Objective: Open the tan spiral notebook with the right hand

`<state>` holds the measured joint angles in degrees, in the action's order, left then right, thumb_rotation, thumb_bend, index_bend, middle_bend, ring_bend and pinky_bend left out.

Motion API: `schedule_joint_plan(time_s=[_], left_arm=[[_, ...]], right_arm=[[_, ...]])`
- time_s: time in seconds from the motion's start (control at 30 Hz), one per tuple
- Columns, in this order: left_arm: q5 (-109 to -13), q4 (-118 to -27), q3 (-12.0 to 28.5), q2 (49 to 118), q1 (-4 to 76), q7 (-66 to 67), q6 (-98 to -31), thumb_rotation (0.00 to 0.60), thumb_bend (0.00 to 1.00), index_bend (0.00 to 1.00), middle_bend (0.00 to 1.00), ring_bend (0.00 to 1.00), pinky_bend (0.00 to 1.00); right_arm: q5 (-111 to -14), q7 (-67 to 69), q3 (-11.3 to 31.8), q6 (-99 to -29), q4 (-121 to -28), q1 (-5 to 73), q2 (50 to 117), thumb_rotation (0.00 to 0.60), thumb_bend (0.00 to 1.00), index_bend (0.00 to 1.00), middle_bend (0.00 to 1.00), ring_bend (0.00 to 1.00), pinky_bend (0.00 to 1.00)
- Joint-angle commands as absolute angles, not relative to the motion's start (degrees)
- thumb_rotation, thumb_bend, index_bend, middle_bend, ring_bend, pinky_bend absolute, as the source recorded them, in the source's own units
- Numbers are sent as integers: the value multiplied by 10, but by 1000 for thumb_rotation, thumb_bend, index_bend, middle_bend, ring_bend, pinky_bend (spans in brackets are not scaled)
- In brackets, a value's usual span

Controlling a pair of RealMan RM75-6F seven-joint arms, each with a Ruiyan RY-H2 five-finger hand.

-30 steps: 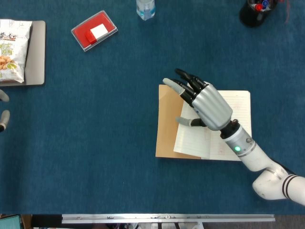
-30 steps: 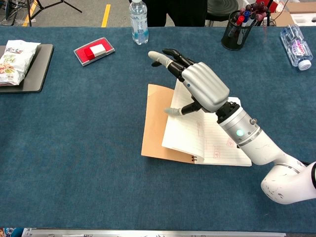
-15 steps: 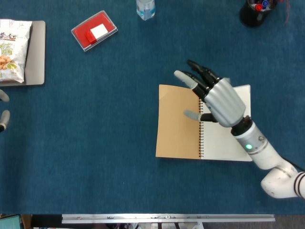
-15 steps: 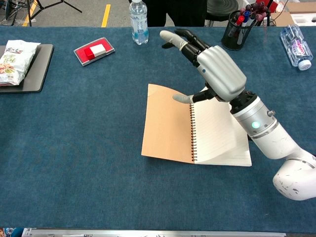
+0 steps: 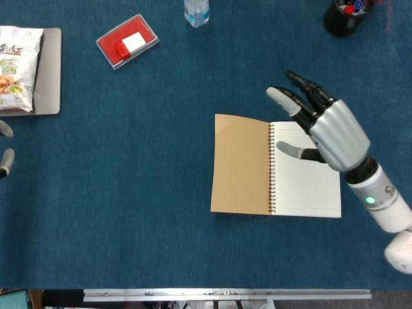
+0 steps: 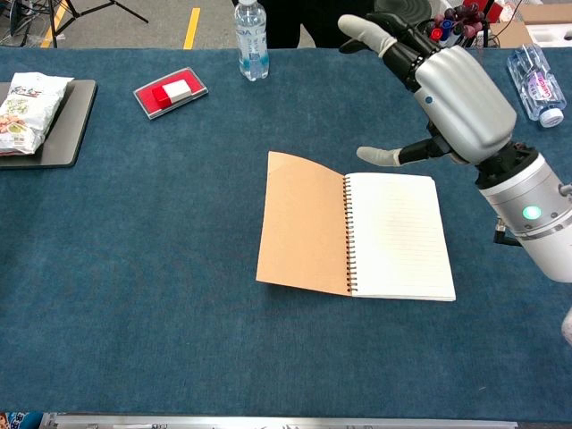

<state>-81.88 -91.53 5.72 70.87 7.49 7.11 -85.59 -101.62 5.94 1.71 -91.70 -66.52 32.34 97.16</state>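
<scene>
Right hand (image 6: 451,94) lifted away, spread above open notebook (image 6: 357,234)

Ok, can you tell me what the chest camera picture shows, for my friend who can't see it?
A tan spiral notebook lies open on a blue table, lined page showing. The robot's right hand hovers above it, fingers spread, holding nothing. A red box and water bottle sit farther back.
</scene>
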Motion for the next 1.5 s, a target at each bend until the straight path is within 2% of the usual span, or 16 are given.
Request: schedule_joint_plan(time_s=[0.03,0.3,0.37,0.5,0.6,0.73,1.17,1.5], left_arm=[[-819,-916,57,709,75,71,-856,600,256,488,478,437,605],[-819,-916,57,710,76,72,-854,600,256,488,478,437,605],[-819,-916,57,710,76,74,-855,600,255,488,478,437,605],[-818,-918,58,709,76,71,-855,600,256,488,478,438,605],[-819,-920,59,707,78,66,-852,600,255,488,478,437,605],[-821,-921,58,706,79,63,-851,600,256,488,478,437,605],[-815,-913,61,709,83,61,-844,600,255,488,478,437,605],[-803,-903,64,709,85,52,-835,600,256,488,478,437,605]], right_arm=[[-1014,43,8,-909,-690,311,944,600,2,39,231,70,229],[-999,-16,-21,-867,-763,282,856,600,2,75,231,73,229],[-988,-38,-27,-852,-782,274,831,600,2,109,232,74,229],[-958,-98,-36,-814,-833,260,777,600,2,237,253,101,229],[-932,-142,-39,-795,-882,248,734,600,2,282,268,136,228],[-913,-177,-42,-802,-928,223,693,600,2,319,268,137,227],[-897,-209,-32,-868,-977,150,642,600,2,320,268,137,227],[-876,-205,-23,-889,-988,108,634,600,2,320,268,137,227]])
